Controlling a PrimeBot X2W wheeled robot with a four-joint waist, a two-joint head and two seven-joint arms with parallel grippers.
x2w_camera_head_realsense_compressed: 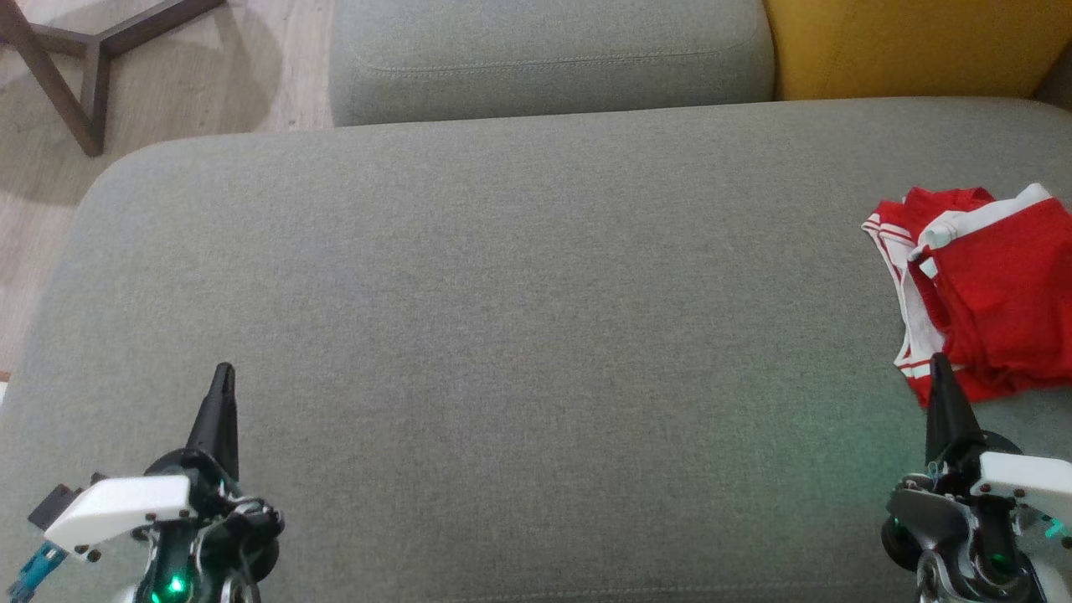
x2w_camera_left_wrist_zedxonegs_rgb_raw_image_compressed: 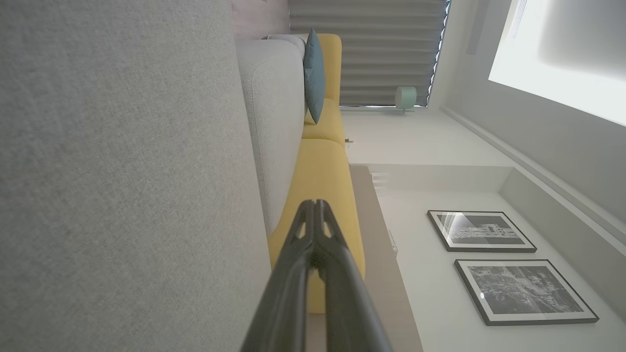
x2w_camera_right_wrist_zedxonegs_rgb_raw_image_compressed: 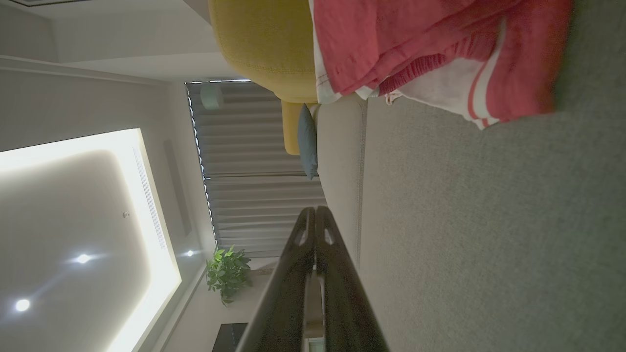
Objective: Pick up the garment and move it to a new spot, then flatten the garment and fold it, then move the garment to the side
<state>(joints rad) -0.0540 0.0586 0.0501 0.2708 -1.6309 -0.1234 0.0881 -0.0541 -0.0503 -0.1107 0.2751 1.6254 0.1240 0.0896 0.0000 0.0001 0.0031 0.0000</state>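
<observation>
A red garment (x2w_camera_head_realsense_compressed: 988, 285) with white stripes lies loosely folded at the right edge of the grey sofa cushion (x2w_camera_head_realsense_compressed: 519, 318). In the right wrist view the garment (x2w_camera_right_wrist_zedxonegs_rgb_raw_image_compressed: 420, 49) bunches at the top, ahead of the fingers. My right gripper (x2w_camera_head_realsense_compressed: 938, 362) is shut and empty, its tip just at the garment's near edge; whether it touches the cloth I cannot tell. In its own view the right gripper (x2w_camera_right_wrist_zedxonegs_rgb_raw_image_compressed: 315, 210) has its fingers pressed together. Far from the garment, my left gripper (x2w_camera_head_realsense_compressed: 224, 370) is shut at the lower left, holding nothing. In the left wrist view the left gripper (x2w_camera_left_wrist_zedxonegs_rgb_raw_image_compressed: 314, 203) shows closed tips.
A second grey cushion (x2w_camera_head_realsense_compressed: 544, 59) and a yellow cushion (x2w_camera_head_realsense_compressed: 913, 46) sit behind the seat. A dark wooden table leg (x2w_camera_head_realsense_compressed: 59, 75) stands on the floor at the far left. The cushion's left edge drops to the floor.
</observation>
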